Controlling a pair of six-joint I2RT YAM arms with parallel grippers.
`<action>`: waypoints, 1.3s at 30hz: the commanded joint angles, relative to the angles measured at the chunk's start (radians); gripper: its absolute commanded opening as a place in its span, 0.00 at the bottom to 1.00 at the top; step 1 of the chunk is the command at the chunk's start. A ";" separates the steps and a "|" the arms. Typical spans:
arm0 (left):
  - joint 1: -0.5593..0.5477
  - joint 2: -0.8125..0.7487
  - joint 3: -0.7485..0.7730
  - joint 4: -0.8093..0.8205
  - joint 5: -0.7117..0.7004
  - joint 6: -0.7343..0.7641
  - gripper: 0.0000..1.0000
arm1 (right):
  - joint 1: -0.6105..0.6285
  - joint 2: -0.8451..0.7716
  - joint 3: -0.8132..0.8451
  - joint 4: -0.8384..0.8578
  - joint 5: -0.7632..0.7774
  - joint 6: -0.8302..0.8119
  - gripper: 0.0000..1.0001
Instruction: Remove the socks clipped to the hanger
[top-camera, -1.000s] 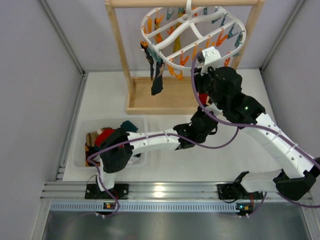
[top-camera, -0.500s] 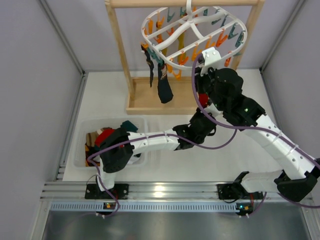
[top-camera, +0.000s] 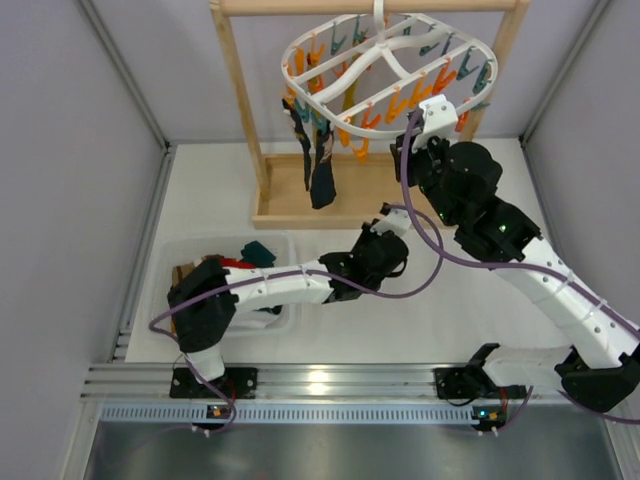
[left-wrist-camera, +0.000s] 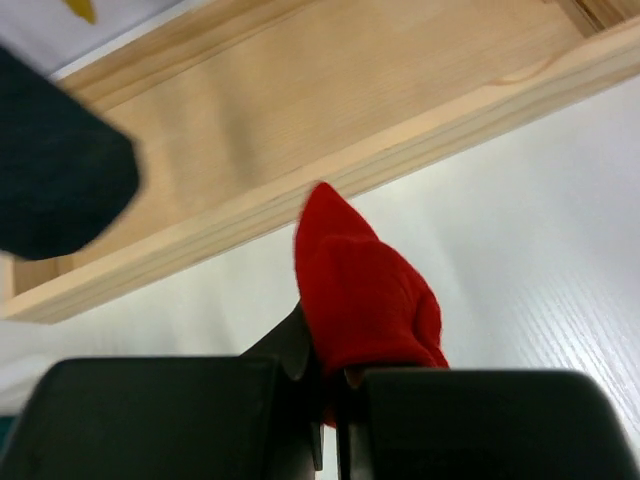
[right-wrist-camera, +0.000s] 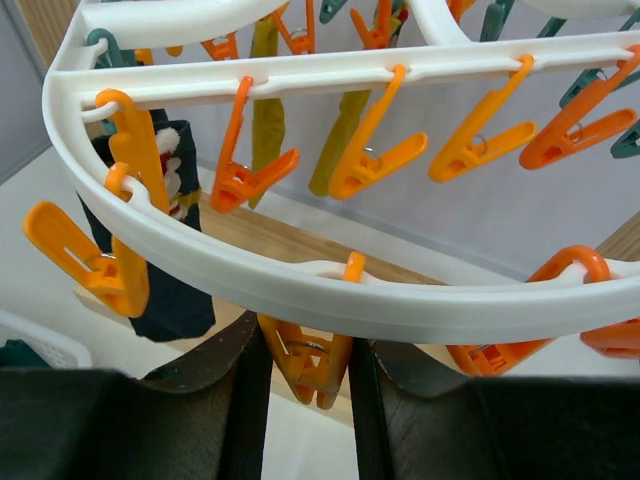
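Observation:
The white oval hanger (top-camera: 385, 62) hangs from the wooden stand, with orange and teal pegs dangling. Dark navy socks (top-camera: 320, 165) hang clipped at its left side and also show in the right wrist view (right-wrist-camera: 172, 295). Mustard yellow socks (right-wrist-camera: 266, 118) hang behind. My left gripper (top-camera: 385, 240) is low over the table beside the stand's base and shut on a red sock (left-wrist-camera: 362, 290), which pokes out ahead of the gripper (left-wrist-camera: 335, 378). My right gripper (right-wrist-camera: 308, 372) is up at the hanger's near rim (right-wrist-camera: 300, 290), its jaws closed on an orange peg (right-wrist-camera: 310, 362).
The wooden stand's flat base (left-wrist-camera: 300, 130) lies just ahead of my left gripper. A clear plastic bin (top-camera: 165, 300) at the near left holds several socks, one of them teal (top-camera: 258, 250). Grey walls close in both sides.
My left gripper has drawn back left and down with the red sock, away from the hanger. The hanger has tilted and the dark socks have swung. My right gripper has risen slightly.

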 joint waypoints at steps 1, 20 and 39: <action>0.024 -0.186 -0.044 -0.131 -0.078 -0.169 0.00 | -0.021 -0.042 -0.021 -0.002 0.015 0.015 0.03; 0.509 -0.790 -0.492 -0.542 0.089 -0.592 0.00 | -0.452 -0.118 -0.075 -0.050 -0.253 0.157 0.05; 0.567 -1.025 -0.641 -0.544 0.376 -0.599 0.93 | -0.478 -0.090 -0.081 -0.041 -0.373 0.176 0.22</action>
